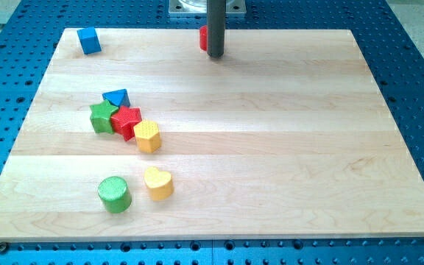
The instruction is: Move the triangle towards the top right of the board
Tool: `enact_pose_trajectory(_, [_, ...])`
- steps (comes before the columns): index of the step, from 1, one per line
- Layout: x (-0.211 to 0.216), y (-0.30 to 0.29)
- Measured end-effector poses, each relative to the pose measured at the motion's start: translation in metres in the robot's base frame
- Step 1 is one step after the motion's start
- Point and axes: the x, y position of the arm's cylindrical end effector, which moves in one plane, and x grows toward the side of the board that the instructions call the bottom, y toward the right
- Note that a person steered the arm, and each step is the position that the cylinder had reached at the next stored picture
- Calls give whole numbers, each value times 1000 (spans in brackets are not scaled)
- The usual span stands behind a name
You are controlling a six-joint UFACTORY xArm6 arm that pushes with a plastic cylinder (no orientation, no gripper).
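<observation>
The blue triangle (116, 97) lies at the board's left middle, touching the green star (103, 116) just below it. The red star (126, 121) sits next to the green star, and the yellow hexagon (147, 136) touches the red star's lower right. My tip (216, 54) stands near the top middle of the board, far to the upper right of the triangle. A red block (204, 37) sits right behind the rod on its left side, mostly hidden; its shape cannot be made out.
A blue cube (89, 40) lies at the top left corner. A green cylinder (114, 194) and a yellow heart (157, 182) lie near the bottom left. The wooden board (285, 147) rests on a blue perforated table.
</observation>
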Motion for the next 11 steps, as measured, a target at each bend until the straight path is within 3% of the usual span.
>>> enact_pose_trajectory(1, [13,-40])
enact_pose_trajectory(3, [65,-229])
enact_pose_trajectory(4, [83,-263])
enact_pose_trajectory(6, [160,-221])
enact_pose_trajectory(8, [200,-209])
enact_pose_trajectory(10, [176,-200])
enact_pose_trajectory(11, [146,-137])
